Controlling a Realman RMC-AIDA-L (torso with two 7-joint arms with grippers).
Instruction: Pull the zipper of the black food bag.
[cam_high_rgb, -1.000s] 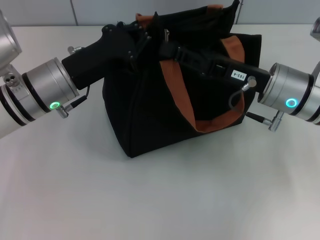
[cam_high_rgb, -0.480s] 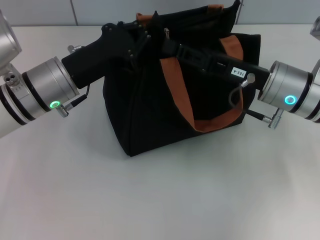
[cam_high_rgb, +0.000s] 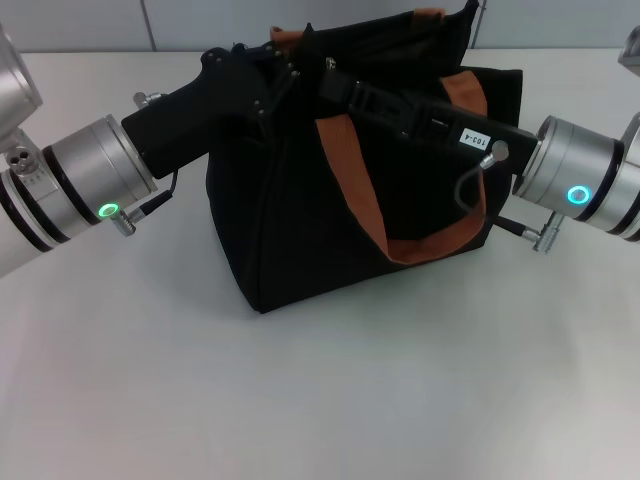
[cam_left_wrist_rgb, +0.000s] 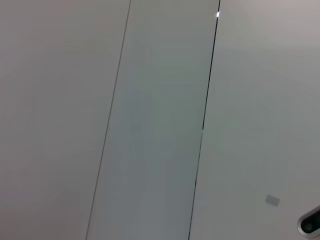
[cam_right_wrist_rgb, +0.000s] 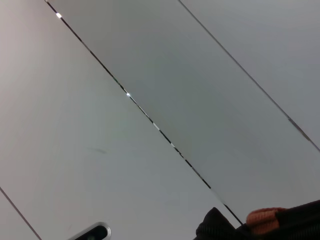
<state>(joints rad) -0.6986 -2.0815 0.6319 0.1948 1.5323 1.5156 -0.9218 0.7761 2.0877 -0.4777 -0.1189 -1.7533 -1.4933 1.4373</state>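
Observation:
The black food bag (cam_high_rgb: 290, 220) stands on the white table, with orange-brown handles (cam_high_rgb: 352, 190) hanging over its front. My left gripper (cam_high_rgb: 287, 68) comes in from the left and is shut on the bag's top edge at its left end. My right gripper (cam_high_rgb: 332, 82) reaches across the bag's top from the right, and its tip is part open at the small silver zipper (cam_high_rgb: 330, 63). In the right wrist view only a corner of the bag (cam_right_wrist_rgb: 300, 220) shows. The left wrist view shows only wall panels.
The white table (cam_high_rgb: 300, 400) spreads out in front of the bag and to both sides. A grey panelled wall (cam_high_rgb: 200, 20) runs behind it. The far orange handle (cam_high_rgb: 430, 15) stands up at the bag's back edge.
My right gripper has moved a little up and to the left along the bag's top, and the silver pull has moved with it. The left arm has held still.

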